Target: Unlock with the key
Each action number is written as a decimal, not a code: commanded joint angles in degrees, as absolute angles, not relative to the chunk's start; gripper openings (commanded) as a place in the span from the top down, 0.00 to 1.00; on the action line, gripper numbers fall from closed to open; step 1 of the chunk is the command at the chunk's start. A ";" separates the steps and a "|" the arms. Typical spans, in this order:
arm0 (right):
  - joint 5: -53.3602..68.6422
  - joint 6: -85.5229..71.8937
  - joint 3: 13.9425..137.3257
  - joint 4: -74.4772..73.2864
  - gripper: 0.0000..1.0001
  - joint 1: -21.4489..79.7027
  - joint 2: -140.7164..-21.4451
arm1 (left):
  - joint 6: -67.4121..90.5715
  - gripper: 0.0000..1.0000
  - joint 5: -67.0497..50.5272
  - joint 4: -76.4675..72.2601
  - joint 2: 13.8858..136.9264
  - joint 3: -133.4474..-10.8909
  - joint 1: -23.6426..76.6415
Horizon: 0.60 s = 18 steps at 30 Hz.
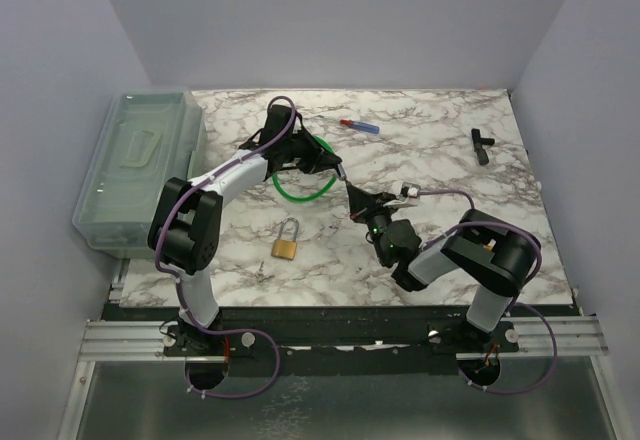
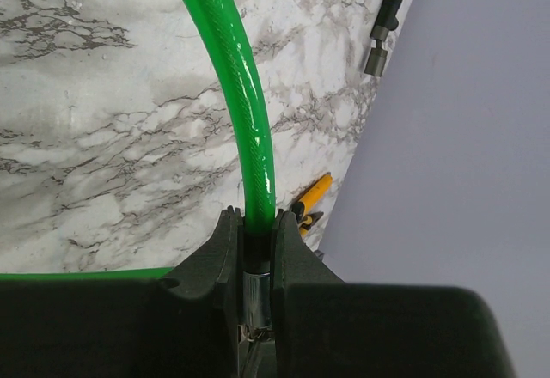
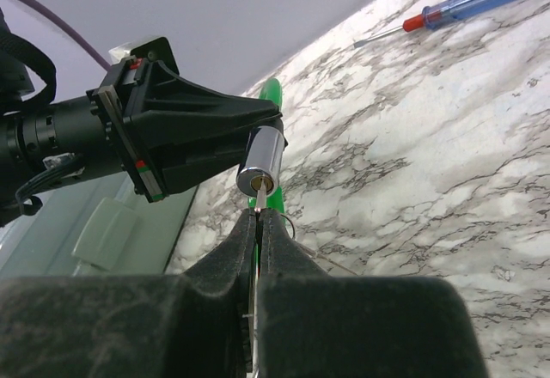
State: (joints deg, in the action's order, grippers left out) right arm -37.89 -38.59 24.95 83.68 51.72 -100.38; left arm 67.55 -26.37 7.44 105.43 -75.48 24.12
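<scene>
Two grippers are meeting above the middle of the marble table. The left gripper is clenching on the green cable lock, at the end where the cable is going into its shiny metal cylinder. In the left wrist view the fingers are pressing on both sides of this end, and the green cable is curving away from them over the marble. In the top view the rest of the green loop is lying below and to the left of the grippers; I cannot tell if it is touching the table.

The right gripper is coming from the opposite side, and its jaws are closed tightly on the key. Only a thin piece of the blade is showing between the fingertips and the round face of the cylinder. The blade is reaching this face at the keyhole, but how deep it is going in I cannot tell.

A brass padlock is lying alone on the table, near the left arm and well apart from both grippers. A screwdriver with blue handle and red collar is lying toward the far edge. A small black tool is resting near the far right corner. A clear plastic box with a lid is standing at the left side of the table.
</scene>
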 commanded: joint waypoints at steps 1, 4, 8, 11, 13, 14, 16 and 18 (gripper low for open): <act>-37.02 -32.11 22.68 97.13 1.00 50.20 -102.65 | 68.19 1.00 -33.66 7.72 103.89 -74.29 25.26; -35.85 -34.02 21.62 96.61 1.00 48.85 -103.18 | 68.12 1.00 -34.50 7.29 103.82 -74.44 25.22; -33.66 -33.45 22.74 94.30 1.00 48.43 -103.23 | 68.30 1.00 -35.67 6.72 103.93 -74.49 25.22; -31.50 -29.29 22.53 99.28 1.00 48.34 -104.54 | 68.32 1.00 -36.70 6.21 104.14 -74.62 25.27; -31.29 -28.43 22.14 100.88 1.00 48.27 -104.59 | 68.37 1.00 -37.05 6.00 104.24 -74.62 25.23; -31.16 -28.36 21.93 101.61 1.00 48.25 -104.63 | 68.51 1.00 -37.28 5.91 104.28 -74.62 25.25; -31.15 -29.51 21.88 101.77 1.00 48.09 -104.43 | 69.19 1.00 -37.94 5.40 104.45 -74.35 25.28; -31.69 -31.53 22.46 101.46 1.00 48.08 -104.41 | 70.31 1.00 -38.58 4.33 104.66 -73.78 25.24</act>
